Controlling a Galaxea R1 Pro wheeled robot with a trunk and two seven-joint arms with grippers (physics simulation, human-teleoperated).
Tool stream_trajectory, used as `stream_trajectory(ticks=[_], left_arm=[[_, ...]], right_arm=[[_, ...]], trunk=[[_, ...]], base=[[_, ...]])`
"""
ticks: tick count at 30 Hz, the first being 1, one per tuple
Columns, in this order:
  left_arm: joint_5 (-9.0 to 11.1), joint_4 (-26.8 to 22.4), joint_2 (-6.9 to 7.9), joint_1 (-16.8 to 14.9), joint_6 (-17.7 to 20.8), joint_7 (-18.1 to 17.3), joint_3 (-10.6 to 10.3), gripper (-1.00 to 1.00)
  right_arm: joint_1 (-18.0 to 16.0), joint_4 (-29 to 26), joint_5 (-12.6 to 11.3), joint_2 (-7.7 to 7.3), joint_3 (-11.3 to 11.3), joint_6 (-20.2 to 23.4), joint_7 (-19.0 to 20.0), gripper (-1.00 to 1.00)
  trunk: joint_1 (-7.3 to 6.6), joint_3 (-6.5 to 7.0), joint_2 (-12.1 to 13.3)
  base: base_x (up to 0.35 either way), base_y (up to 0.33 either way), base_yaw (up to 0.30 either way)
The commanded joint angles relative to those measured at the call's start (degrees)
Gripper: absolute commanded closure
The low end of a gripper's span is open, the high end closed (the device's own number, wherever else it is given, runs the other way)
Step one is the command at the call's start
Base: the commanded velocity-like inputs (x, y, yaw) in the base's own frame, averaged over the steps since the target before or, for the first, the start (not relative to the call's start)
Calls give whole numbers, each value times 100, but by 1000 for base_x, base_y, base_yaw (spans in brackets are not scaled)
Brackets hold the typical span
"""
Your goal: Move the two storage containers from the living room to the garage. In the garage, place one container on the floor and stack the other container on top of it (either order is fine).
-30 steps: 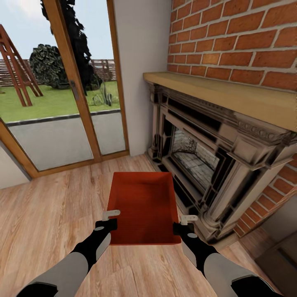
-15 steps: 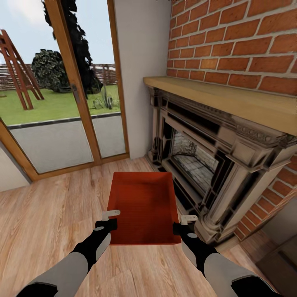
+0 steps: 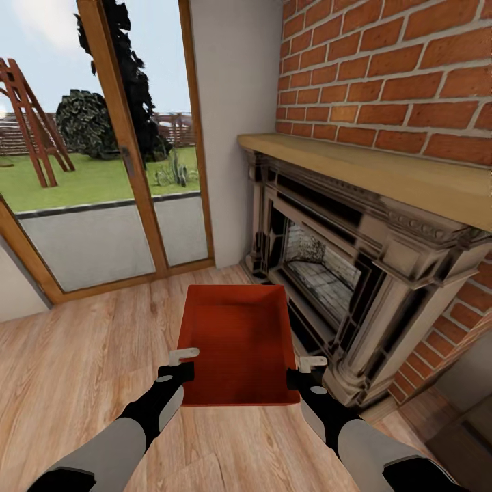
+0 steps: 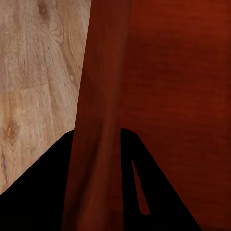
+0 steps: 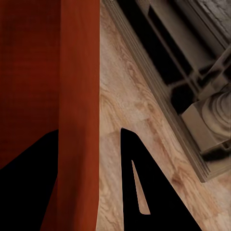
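View tilted slightly up; smooth orange-red storage container (image 3: 236, 342) between both claws.

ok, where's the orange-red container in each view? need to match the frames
Head view: storage container at lower centre, between the left gripper and right gripper.
Left wrist view: its wall runs between the fingers.
Right wrist view: its wall again between the fingers.
Shared landmark: wood-plank floor.
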Motion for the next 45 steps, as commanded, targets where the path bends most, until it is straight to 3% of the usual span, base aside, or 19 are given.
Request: stream_trajectory(ticks=[1,45], left_arm=[[15,-15,6,-4,35,68,-19,100],[15,-15,6,-6,35,68,-26,100]], right_arm=[[-5,9,-54,-2,55,-26,-29,100],[-5,9,-49,-2,55,-26,-32,100]], trunk=[[3,-2,-12],[3,392,-12]], base=[[0,0,0],[0,0,0]])
